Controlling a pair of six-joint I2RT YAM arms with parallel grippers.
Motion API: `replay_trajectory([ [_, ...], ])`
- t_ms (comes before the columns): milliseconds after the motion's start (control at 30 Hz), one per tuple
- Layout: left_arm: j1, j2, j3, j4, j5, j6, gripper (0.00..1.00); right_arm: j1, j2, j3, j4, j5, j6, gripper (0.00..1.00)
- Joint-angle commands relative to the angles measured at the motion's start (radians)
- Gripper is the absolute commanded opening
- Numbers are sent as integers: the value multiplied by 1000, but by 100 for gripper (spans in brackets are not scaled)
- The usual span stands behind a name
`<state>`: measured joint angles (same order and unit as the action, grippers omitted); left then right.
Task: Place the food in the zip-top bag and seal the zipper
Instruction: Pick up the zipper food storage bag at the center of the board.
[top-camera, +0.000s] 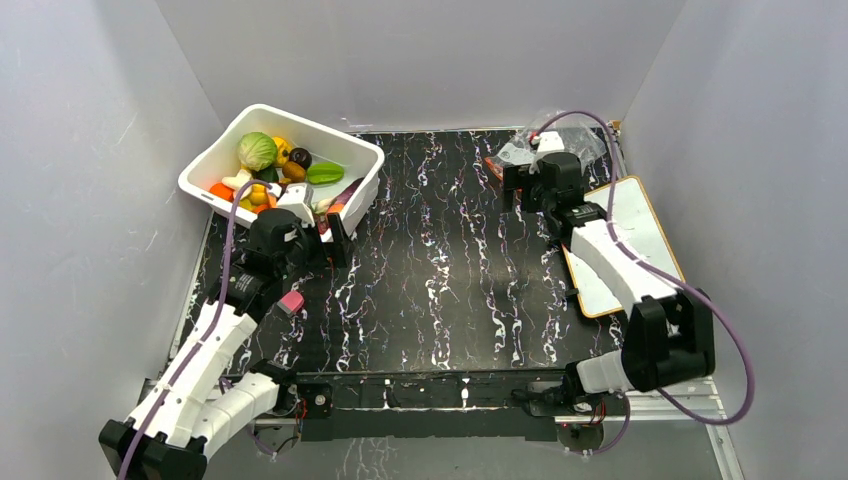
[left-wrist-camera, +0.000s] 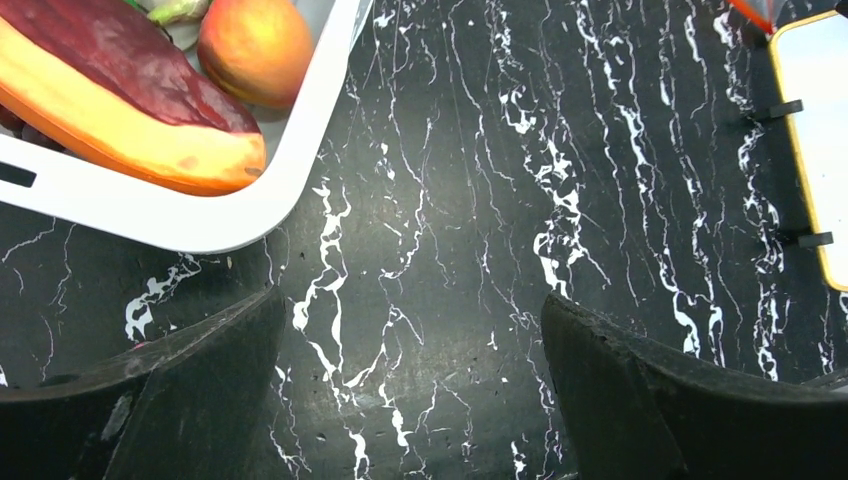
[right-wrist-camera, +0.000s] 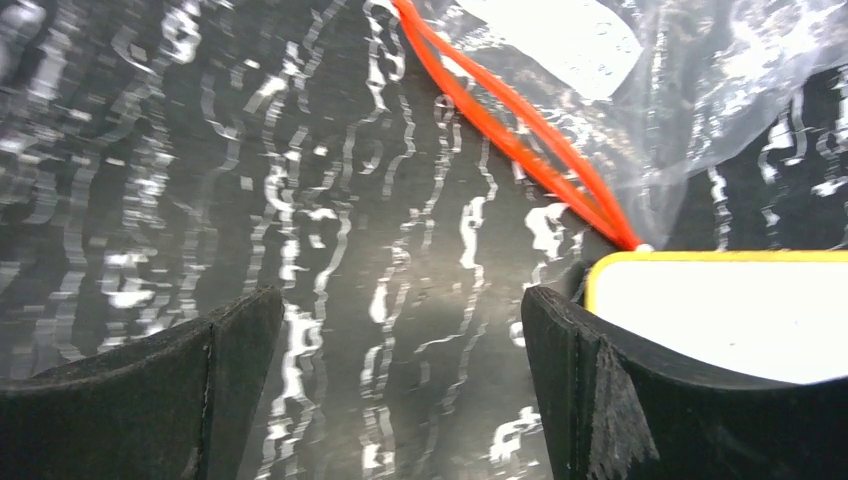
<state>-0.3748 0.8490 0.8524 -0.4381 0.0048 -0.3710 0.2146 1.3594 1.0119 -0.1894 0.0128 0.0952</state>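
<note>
The left tool (left-wrist-camera: 410, 305), spread wide, hovers beside the white bin (left-wrist-camera: 200, 220) holding the toy food (top-camera: 278, 168); the right tool (right-wrist-camera: 398, 300), also spread, hangs near the orange zipper (right-wrist-camera: 510, 135) of the clear bag (right-wrist-camera: 720, 90) on the table (top-camera: 450, 250).

You have no legible text, label, brand, number or sign in any of the three views. The white patch (right-wrist-camera: 560, 30) at the zip-top bag (right-wrist-camera: 720, 90) is too blurred to read, and the yellow-rimmed white board (top-camera: 648, 222) shows a plain face.
</note>
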Motion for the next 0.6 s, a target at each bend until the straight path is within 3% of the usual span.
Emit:
replay_trajectory([
  [0, 7, 4, 30, -37, 1, 1, 98, 3, 87, 45, 138, 117, -260, 85],
  [67, 7, -7, 3, -14, 5, 2, 98, 3, 142, 71, 145, 129, -342, 80],
  [200, 7, -28, -33, 8, 66, 5, 99, 3, 264, 102, 230, 214, -438, 53],
  [433, 6, -67, -97, 59, 184, -32, 98, 3, 434, 166, 365, 316, -607, 50],
  [567, 6, -91, -96, 52, 191, -38, 98, 2, 512, 211, 384, 348, -692, 55],
])
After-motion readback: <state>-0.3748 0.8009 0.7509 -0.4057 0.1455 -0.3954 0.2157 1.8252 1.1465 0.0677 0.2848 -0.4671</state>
